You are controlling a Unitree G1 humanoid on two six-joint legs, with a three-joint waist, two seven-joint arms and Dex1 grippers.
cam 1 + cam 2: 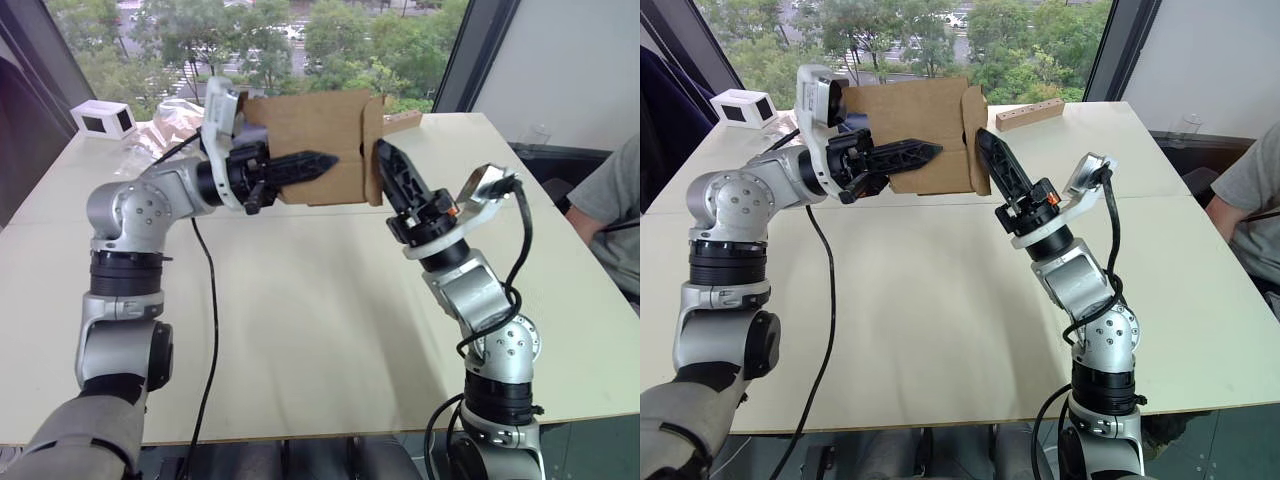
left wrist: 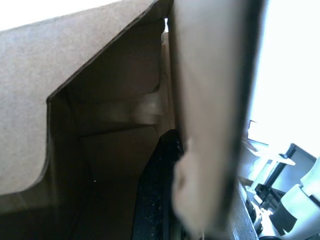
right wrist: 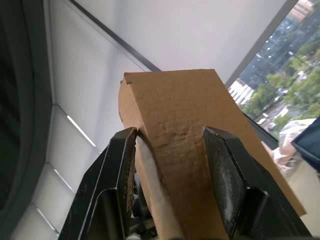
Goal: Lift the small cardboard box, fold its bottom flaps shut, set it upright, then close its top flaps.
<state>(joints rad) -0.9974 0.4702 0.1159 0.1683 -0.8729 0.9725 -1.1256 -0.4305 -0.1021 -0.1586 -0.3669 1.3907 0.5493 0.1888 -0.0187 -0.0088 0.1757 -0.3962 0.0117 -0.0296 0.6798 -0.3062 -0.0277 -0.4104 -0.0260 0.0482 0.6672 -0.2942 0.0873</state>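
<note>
Left pincer (image 1: 325, 160) is clamping one wall of the plain brown rectangular cardboard box (image 1: 310, 135), holding it above the pale surface (image 1: 300, 300). Right pincer (image 3: 170, 150), fingers parted, is straddling a flap at the box's right end.

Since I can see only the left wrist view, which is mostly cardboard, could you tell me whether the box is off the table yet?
Observer: Yes, the small cardboard box is in the air above the table, its ends facing sideways, held by the left gripper.
Operator: Thank you. Where is the other arm?
Observer: The right gripper is at the box's right end, its fingers spread on either side of a flap there.
Operator: Is anyone nearby?
Observer: A person sits beyond the table's right edge.
</note>
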